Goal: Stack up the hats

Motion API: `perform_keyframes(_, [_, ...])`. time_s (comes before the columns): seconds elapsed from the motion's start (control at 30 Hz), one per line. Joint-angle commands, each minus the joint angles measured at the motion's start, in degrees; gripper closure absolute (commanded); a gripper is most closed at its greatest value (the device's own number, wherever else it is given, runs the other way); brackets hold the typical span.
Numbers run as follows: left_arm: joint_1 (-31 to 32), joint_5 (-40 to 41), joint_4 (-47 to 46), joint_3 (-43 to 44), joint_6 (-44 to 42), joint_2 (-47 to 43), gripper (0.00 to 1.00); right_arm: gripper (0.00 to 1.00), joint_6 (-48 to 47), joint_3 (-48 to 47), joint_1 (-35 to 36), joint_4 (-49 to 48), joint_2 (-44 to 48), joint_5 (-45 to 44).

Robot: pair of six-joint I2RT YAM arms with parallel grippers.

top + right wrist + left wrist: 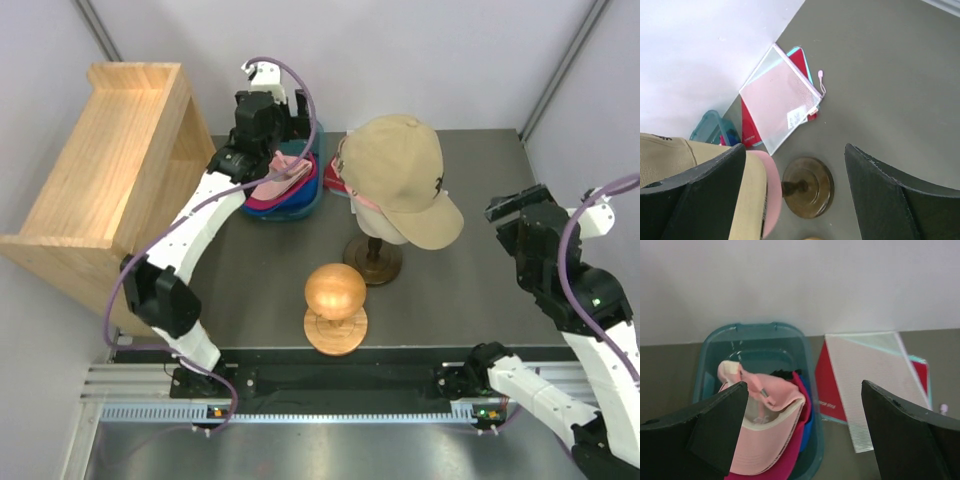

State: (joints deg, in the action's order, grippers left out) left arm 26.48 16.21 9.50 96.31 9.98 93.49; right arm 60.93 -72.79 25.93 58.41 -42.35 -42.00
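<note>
Pale walls (420,50) enclose a dark grey table (250,300).

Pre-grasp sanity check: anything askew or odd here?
The light pink cloth cap looks flipped in the teal plastic bin, pale lining showing, piled loosely on the magenta cloth cap and royal blue cloth cap. Separately, a pink brim pokes out beneath the tan cloth cap.

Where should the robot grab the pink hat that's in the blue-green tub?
Probably by its curved, cream-lined edge, coming straight down from above. The pink hat lies topmost in the teal tub, and that edge stands up thin enough for two fingers to pinch. The tub's walls block any way in from the sides. The left gripper hangs open above it.
</note>
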Motion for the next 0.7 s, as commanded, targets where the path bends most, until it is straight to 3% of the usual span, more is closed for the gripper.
perform_keyframes(0.0, [-2.31, -1.53, 5.17, 6.86, 0.92, 6.51, 0.01, 0.21, -6.17, 1.33, -3.15, -11.02, -4.14, 2.87])
perform_keyframes(0.17, [-5.03, -0.57, 8.6, 11.52, 5.92, 16.62, 0.01, 0.22, -6.7, 6.25, -13.44, -18.85, -6.43, 20.77])
perform_keyframes(0.3, [-6.35, -0.21, 7.82, 13.37, 7.86, 23.82, 0.01, 0.22, -9.15, 6.18, -19.24, -21.23, -7.48, 25.03])
perform_keyframes(0.67, [-8.64, 3.92, 11.15, 19.7, 13.04, 35.0, 0.03, 0.23, -9.16, 6.09, -23.73, -23.26, -10.12, 31.53])
